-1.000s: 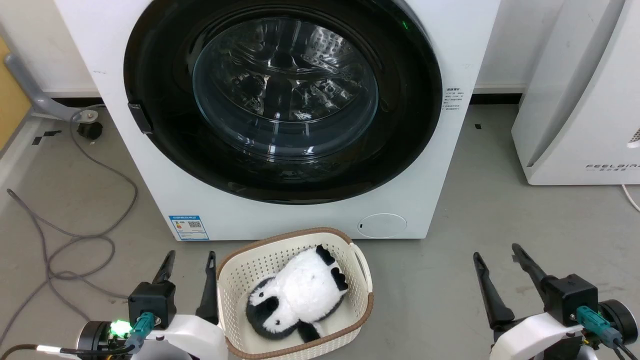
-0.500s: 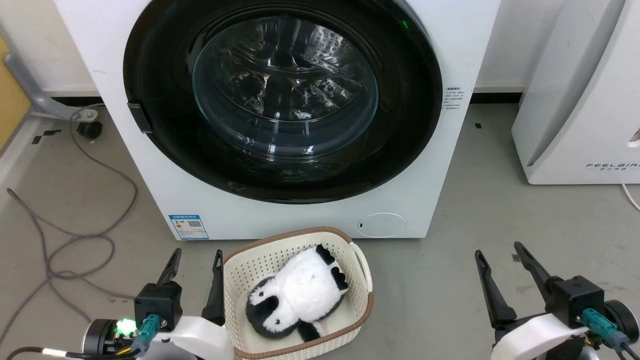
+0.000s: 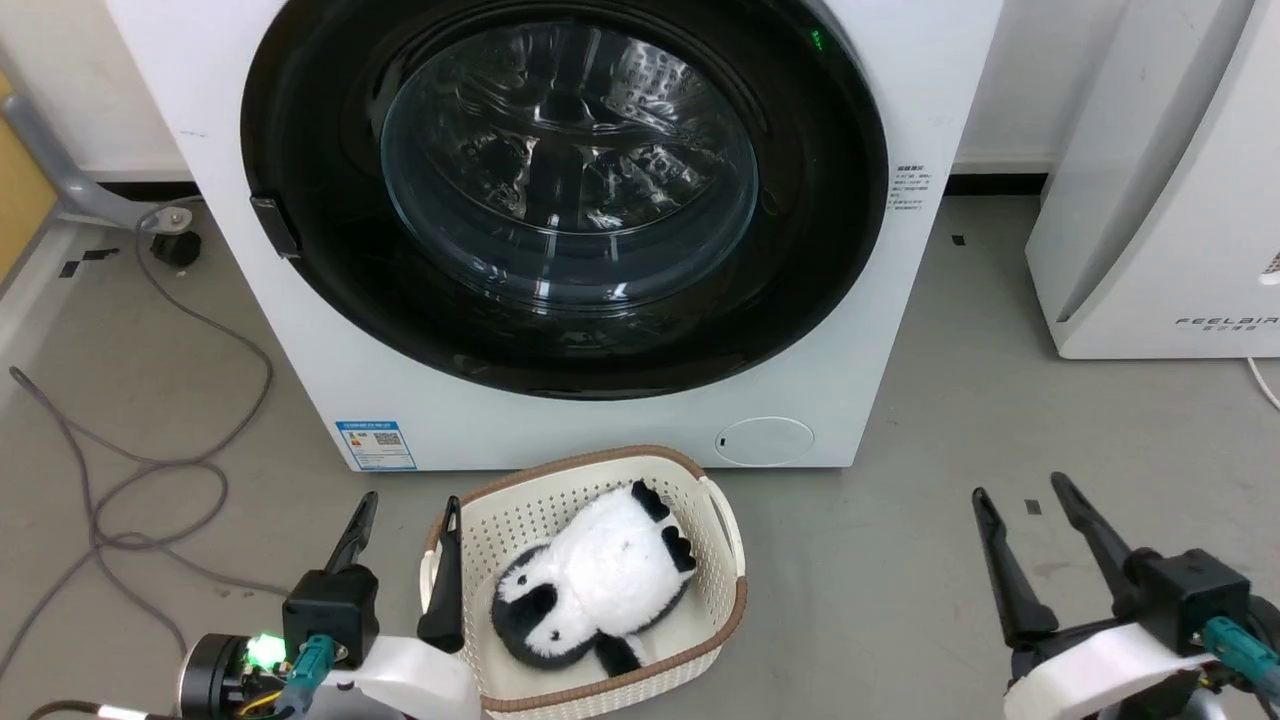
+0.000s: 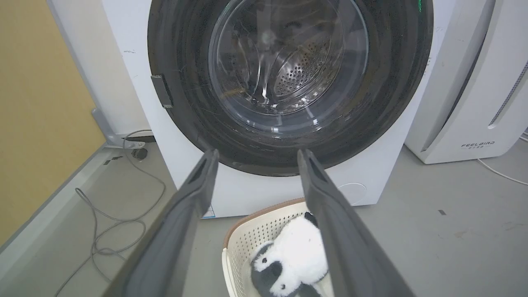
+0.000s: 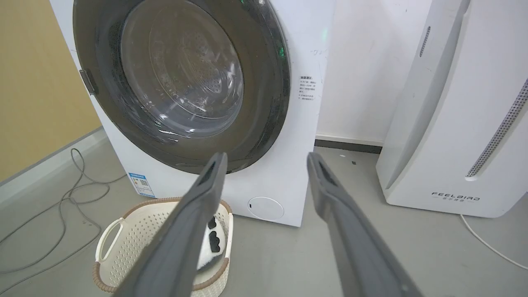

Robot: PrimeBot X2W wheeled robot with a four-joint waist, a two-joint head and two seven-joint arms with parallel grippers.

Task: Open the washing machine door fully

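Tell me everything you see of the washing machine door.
The washing machine door is a round glossy black ring around a clear bulging glass bowl, through which the steel drum shows. It looks shut, flush against the washing machine front, nearly as wide. A small dark tab marks its left edge. Nothing touches it; the left end effector and right end effector hang open, short of it.
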